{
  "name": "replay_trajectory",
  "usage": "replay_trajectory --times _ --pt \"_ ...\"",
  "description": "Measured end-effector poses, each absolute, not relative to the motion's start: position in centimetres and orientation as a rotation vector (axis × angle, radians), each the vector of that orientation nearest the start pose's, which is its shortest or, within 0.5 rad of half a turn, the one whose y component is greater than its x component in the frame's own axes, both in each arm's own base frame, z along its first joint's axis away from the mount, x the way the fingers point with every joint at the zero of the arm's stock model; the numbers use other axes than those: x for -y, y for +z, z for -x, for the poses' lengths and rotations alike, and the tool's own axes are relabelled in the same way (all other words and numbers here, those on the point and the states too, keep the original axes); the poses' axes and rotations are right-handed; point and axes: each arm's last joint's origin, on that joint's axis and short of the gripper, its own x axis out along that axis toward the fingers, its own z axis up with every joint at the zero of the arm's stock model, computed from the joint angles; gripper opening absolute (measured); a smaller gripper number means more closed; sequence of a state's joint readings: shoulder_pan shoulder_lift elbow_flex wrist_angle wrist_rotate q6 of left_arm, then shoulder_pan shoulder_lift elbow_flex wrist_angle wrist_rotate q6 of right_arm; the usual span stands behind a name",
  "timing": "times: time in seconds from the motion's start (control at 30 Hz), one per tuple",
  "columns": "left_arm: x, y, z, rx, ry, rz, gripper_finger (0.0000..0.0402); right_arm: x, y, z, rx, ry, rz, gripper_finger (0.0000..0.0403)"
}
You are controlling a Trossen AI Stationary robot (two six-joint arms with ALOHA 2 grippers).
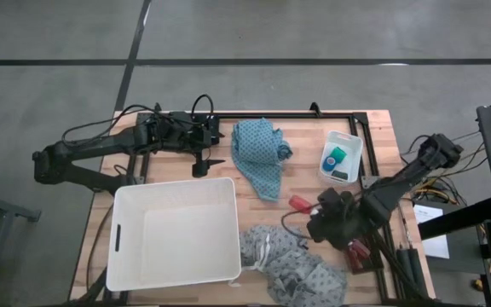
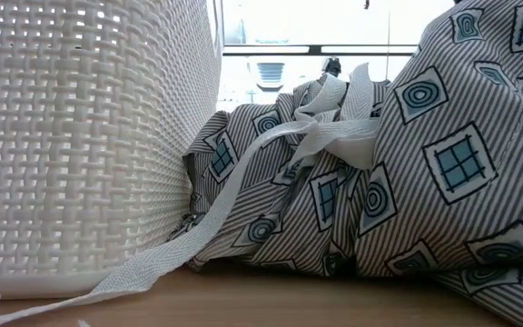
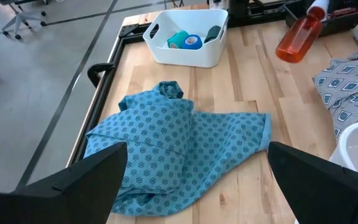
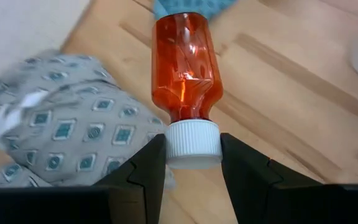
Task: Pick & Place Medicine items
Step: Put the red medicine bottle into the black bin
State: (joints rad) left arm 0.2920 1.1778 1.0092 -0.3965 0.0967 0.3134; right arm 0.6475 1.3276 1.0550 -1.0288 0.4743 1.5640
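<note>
A red bottle (image 1: 299, 203) with a white cap is held by my right gripper (image 1: 315, 211), between the teal cloth and the grey patterned cloth; the right wrist view shows it (image 4: 185, 68) sticking out ahead of the gripper (image 4: 193, 149). Another red bottle (image 1: 360, 252) lies under the right arm near the table's right edge. The teal-green roll (image 3: 179, 40) and the blue round piece (image 3: 193, 42) sit in a small white bin (image 1: 341, 175) near the far right. My left gripper (image 1: 203, 164) is open at the far left, clear of everything, facing the teal cloth (image 3: 185, 143). My right gripper pinches the bottle's white cap (image 4: 193, 144) between its two fingers, one on each side. The red body (image 3: 294, 40) slants down and away from the fingers, cap end higher. Whether the bottle's base touches the table, I cannot tell.
A large white woven basket (image 1: 177, 192) takes up the near left. A grey patterned cloth with white ties (image 1: 292, 264) lies bunched at the near edge, filling the low view (image 2: 425, 163). The teal cloth (image 1: 261, 155) lies at the far middle. A black frame rail (image 1: 314, 113) borders the table.
</note>
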Motion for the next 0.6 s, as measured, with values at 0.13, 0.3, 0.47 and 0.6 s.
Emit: replay_trajectory --times 0.13,0.3,0.47,0.6 --pt "-7.0 31.4 -24.2 -0.579 0.101 -0.195 0.0393 -14.8 27.0 -19.6 -0.936 -0.765 -0.670 0.0132" --pt "-7.0 31.4 -24.2 -0.579 0.101 -0.195 0.0393 -17.2 27.8 -19.5 -0.986 -0.897 -0.653 0.0132" --pt "-7.0 31.4 -24.2 -0.579 0.101 -0.195 0.0393 -19.4 27.4 -19.1 -1.052 -1.027 -0.671 0.0132" --pt "-7.0 31.4 -24.2 -0.578 0.101 -0.195 0.0393 -21.0 26.6 -18.3 -1.123 -1.123 -0.725 0.0132"
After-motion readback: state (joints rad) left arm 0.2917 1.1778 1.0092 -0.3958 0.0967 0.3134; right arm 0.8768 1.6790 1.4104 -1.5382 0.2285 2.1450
